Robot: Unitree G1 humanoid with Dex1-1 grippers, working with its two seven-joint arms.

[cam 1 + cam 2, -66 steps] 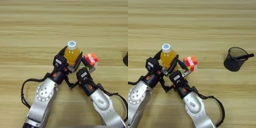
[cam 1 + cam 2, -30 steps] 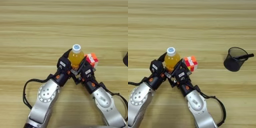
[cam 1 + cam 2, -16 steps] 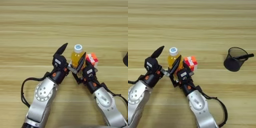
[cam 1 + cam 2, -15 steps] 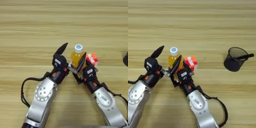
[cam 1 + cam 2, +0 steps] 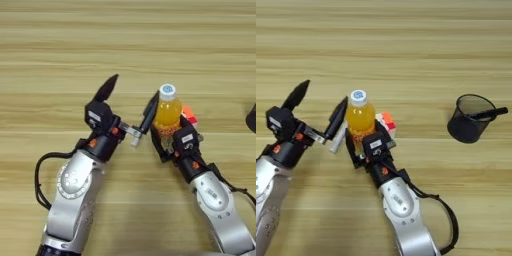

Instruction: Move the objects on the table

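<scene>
The small orange-drink bottle [image 5: 167, 111] with a white cap stands upright at mid-table. My right gripper [image 5: 167, 136] is shut around its lower part from the near side. To the bottle's left, my left gripper [image 5: 128, 101] is open: one black finger almost touches the bottle's side and the other points up and away. Far to the right stands the black mesh pen cup [image 5: 468, 120] with a black marker [image 5: 487, 114] leaning over its rim.
A red, orange and white cube [image 5: 387, 123] lies right behind the bottle on its right side, close to my right gripper. The wood-grain table [image 5: 406, 45] stretches bare beyond it.
My left gripper has opened and let go of the bottle, drawing back to the left. The right gripper has closed on the bottle and holds it slightly further right.
</scene>
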